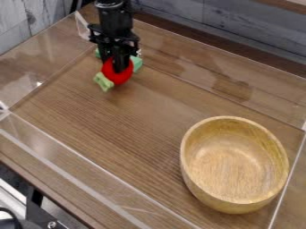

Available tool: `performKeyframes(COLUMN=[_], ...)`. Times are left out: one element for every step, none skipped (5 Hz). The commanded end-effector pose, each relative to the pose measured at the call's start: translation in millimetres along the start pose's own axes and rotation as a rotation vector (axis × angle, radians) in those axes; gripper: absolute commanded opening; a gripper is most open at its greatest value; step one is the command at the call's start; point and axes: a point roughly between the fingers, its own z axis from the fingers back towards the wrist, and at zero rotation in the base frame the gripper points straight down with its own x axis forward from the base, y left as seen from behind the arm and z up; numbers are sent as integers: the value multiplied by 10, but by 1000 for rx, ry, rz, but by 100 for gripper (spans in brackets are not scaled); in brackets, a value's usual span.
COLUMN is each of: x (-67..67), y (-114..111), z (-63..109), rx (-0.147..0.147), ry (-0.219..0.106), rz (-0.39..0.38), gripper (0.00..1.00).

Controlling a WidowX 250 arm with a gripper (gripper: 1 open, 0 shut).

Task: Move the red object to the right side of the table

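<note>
arm upright, pointing down | fingers (116,61) clamped on red object (116,71) | far-left table (143,134)

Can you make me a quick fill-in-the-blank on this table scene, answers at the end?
1. The gripper is shut on the ____ object.
2. The wooden bowl holds ____.
3. The gripper points straight ____.
4. In the picture, the bowl sits near the table's ____ edge.

Answers: red; nothing; down; right

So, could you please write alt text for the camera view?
A black gripper is shut on a red object at the table's far left, beside a green block. A wooden bowl sits at the near right.
</note>
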Motion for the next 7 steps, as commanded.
performKeyframes(x=[49, 58, 80, 100, 104, 119, 164], y=[-47, -59, -121, -193, -254, -280, -265], z=[155, 148, 251, 354, 424, 390, 309], rx=[18, 19, 10, 2, -7, -6, -2], ry=[-34, -29, -45, -60, -69, -64, -57], rz=[-14, -14, -14, -19, -26, -35, -39], gripper=[0, 0, 0, 0, 0, 0, 0])
